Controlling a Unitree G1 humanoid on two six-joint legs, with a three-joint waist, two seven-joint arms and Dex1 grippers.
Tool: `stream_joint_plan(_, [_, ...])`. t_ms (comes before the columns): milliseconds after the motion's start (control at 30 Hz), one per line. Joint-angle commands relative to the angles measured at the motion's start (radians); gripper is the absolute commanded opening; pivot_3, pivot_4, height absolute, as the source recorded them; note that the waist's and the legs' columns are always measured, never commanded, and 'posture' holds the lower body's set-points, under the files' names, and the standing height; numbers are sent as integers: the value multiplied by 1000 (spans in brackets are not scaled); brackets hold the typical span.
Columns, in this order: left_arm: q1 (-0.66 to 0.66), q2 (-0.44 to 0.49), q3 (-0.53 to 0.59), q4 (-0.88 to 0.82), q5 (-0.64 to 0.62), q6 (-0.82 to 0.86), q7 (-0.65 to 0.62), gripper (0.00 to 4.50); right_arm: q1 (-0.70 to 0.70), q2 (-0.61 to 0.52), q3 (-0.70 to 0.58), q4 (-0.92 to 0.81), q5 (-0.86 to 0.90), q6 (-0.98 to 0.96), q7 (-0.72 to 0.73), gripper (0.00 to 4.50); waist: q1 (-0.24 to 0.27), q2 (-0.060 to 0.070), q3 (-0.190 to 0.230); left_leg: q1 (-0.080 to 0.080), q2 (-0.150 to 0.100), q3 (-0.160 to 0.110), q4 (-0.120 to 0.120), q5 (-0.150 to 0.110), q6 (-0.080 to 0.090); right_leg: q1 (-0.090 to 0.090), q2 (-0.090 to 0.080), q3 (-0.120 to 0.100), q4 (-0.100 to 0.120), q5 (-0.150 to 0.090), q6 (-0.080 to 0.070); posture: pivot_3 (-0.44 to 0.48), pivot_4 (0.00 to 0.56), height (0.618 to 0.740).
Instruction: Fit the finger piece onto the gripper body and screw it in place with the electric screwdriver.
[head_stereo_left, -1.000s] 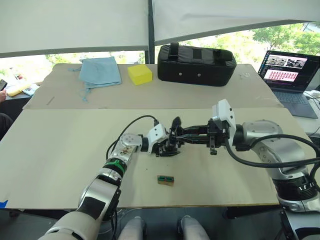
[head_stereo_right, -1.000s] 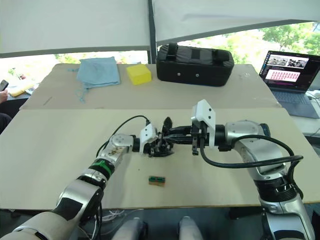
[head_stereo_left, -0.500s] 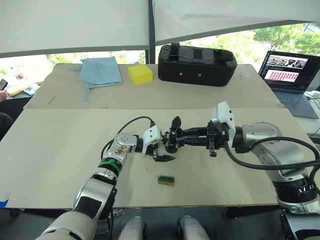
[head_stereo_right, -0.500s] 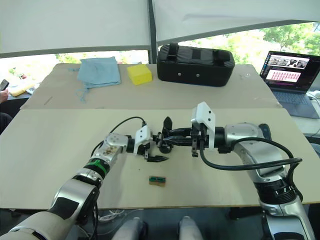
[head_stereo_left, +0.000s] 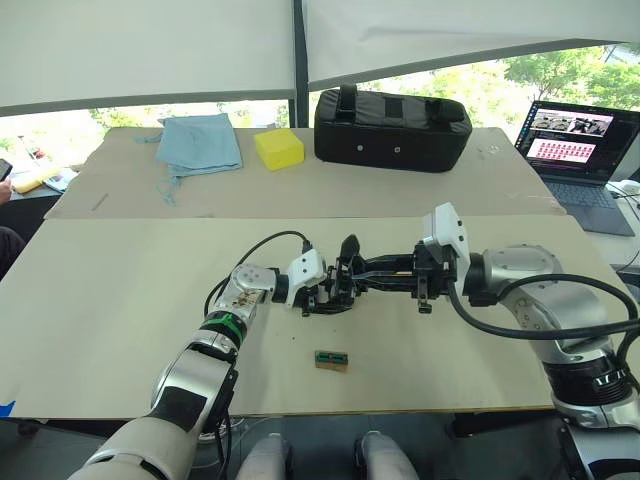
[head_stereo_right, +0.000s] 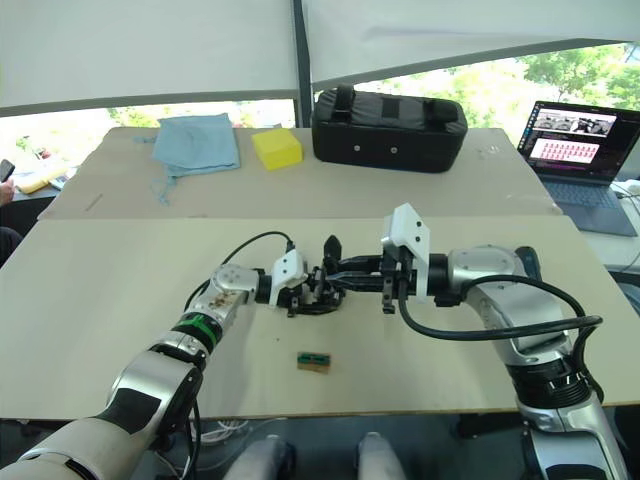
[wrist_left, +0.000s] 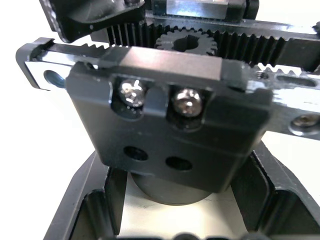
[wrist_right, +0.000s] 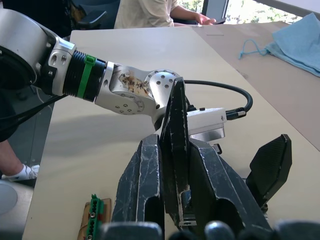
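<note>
Left gripper (head_stereo_left: 320, 297) has slid back in against the gripper body (head_stereo_left: 345, 278), fingers spread around its lower block. Right gripper (head_stereo_left: 356, 277) stays clamped on that body, well above the table (head_stereo_left: 120, 300); finger piece can't be made out

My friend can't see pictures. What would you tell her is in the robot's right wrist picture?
The right gripper pinches a flat black finger piece upright. Just beyond it is the left gripper. A small green part lies on the table.

Test bench: laptop (head_stereo_left: 578, 150), black case (head_stereo_left: 393, 128).
</note>
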Motion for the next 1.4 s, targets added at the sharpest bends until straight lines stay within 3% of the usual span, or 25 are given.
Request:
stream_joint_plan(33, [17,-32,31,-81,-42,17,13,2333,3,25,-8,-10,6,-31,-2,343,0,0,0,0,0,0,0,0,0,0,0,0,0,0,0,0,150,740])
stream_joint_plan(200, [68,-37,28,-147,-25,37,56,2333,-10,74,20,55,-38,-88,0,343,2,0,0,0,0,0,0,0,0,0,0,0,0,0,0,0,150,740])
stream_joint_plan(633, [55,-19,1,-108,35,23,123,2333,-35,135,58,291,-165,-271,50,342,3,0,0,4,0,1,0,0,0,3,0,0,1,0,0,0,150,740])
stream_joint_plan(1400, [62,-6,-9,-107,42,40,102,2333,-20,153,43,208,-104,-175,52,341,-1,0,0,5,0,1,0,0,0,3,0,1,2,0,0,0,150,740])
